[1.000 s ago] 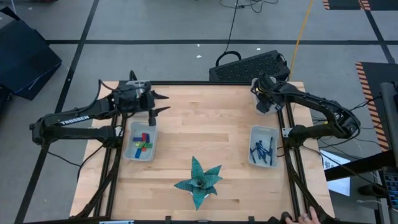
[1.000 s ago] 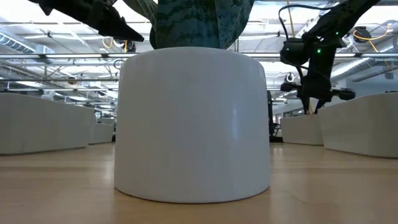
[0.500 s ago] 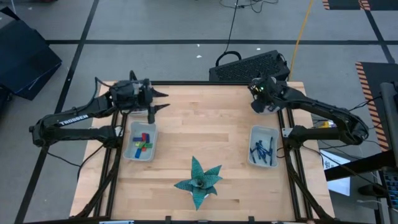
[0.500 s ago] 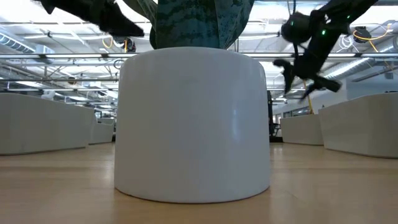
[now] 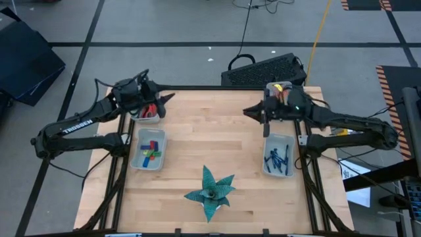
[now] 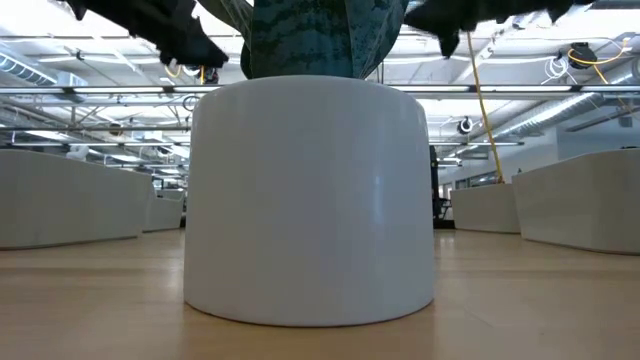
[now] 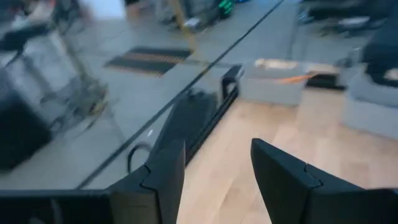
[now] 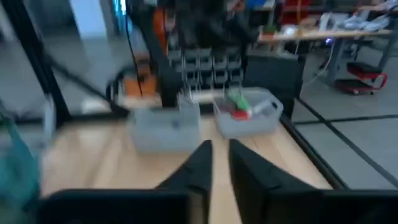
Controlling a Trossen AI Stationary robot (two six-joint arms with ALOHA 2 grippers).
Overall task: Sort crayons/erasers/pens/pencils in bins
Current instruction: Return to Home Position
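Four bins stand on the wooden table. The near left bin (image 5: 149, 161) holds coloured blocks (image 5: 150, 150). The far left bin (image 5: 148, 116) holds red pieces. Dark blue pens (image 5: 276, 158) lie in the near right bin (image 5: 277, 139). Orange pencils (image 5: 281, 87) lie in the far right bin (image 5: 271, 89). My left gripper (image 5: 167, 104) hovers open beside the far left bin, holding nothing. My right gripper (image 5: 247, 111) points toward the table's left, between the two right bins and inward of them. Its fingers (image 8: 205, 155) are almost together with nothing between them.
A teal plant (image 5: 210, 191) in a white pot (image 6: 310, 200) stands near the front middle of the table and blocks most of the low view. A black keyboard-like object (image 5: 266, 69) lies beyond the far edge. Bare wood (image 5: 210, 131) lies between the bins.
My right gripper has left the far right bin, gone toward the table's middle and a little nearward, and turned toward the left. My left gripper has drawn back toward the far left corner, uncovering the far left bin.
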